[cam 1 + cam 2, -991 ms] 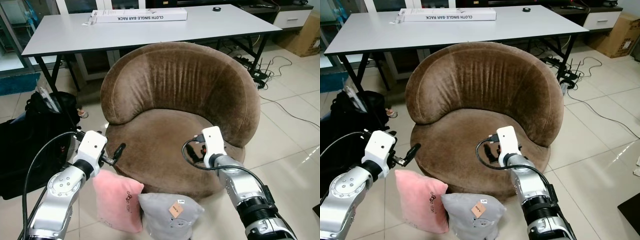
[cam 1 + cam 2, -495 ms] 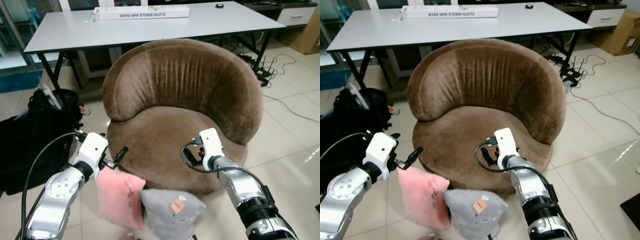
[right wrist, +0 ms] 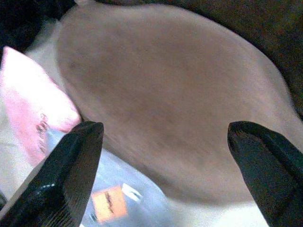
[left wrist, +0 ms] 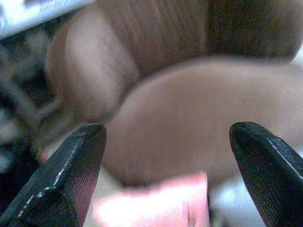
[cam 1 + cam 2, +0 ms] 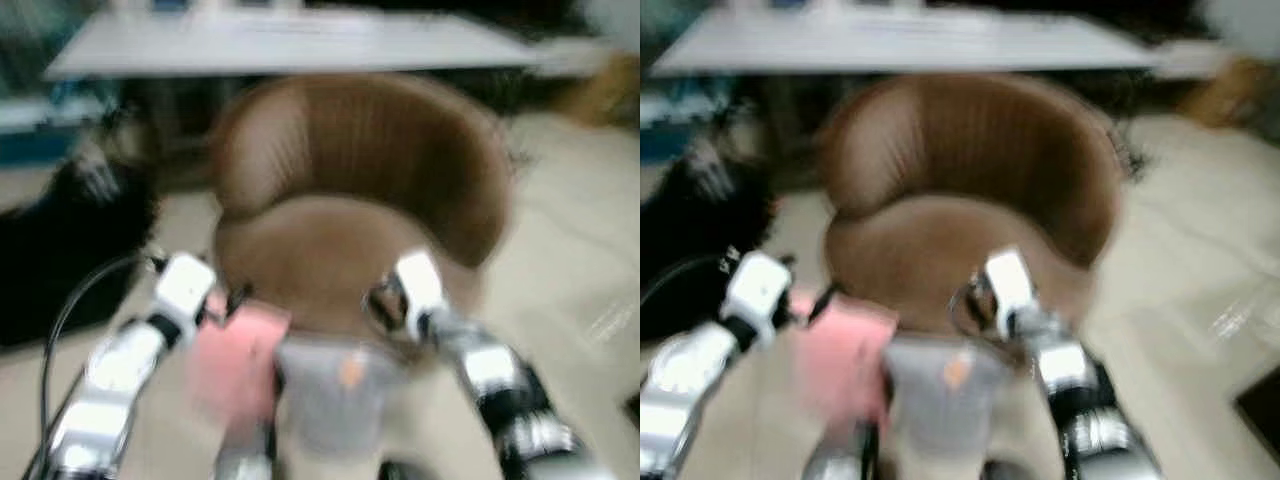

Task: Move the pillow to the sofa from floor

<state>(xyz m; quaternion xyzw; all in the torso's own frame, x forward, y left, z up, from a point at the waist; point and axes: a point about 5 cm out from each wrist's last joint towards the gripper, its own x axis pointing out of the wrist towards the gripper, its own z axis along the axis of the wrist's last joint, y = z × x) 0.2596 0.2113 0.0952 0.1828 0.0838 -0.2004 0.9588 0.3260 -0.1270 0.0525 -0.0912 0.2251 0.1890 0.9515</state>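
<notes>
Nearest the robot, the soft pink square pillow point(image 5: 232, 355) and the grey fabric pillow with an orange tag point(image 5: 335, 385) lean against the front edge of the round brown velvet sofa point(image 5: 360, 190), both on the tiled floor; neither is lifted yet. Against half a second ago the head views have gone heavily blurred and the pillows sit higher in them, so the camera seems to be dipping as the robot bends toward them, not the pillows shifting.

The left gripper point(image 4: 165, 165) hangs just above the pink pillow's upper edge, its two black fingers point(image 4: 71, 170) spread wide with nothing between them. The right gripper point(image 3: 165, 165) hovers over the sofa's front edge just above the grey pillow, its fingers point(image 3: 71, 165) likewise wide apart and empty.

Judging from this, the approach is under way and the grasp not begun; the next step would be lowering a claw onto a pillow's top edge.

Beyond, the sofa's seat lies bare, and farther back stand a long grey table point(image 5: 300, 45) and a black bag point(image 5: 60, 240).
</notes>
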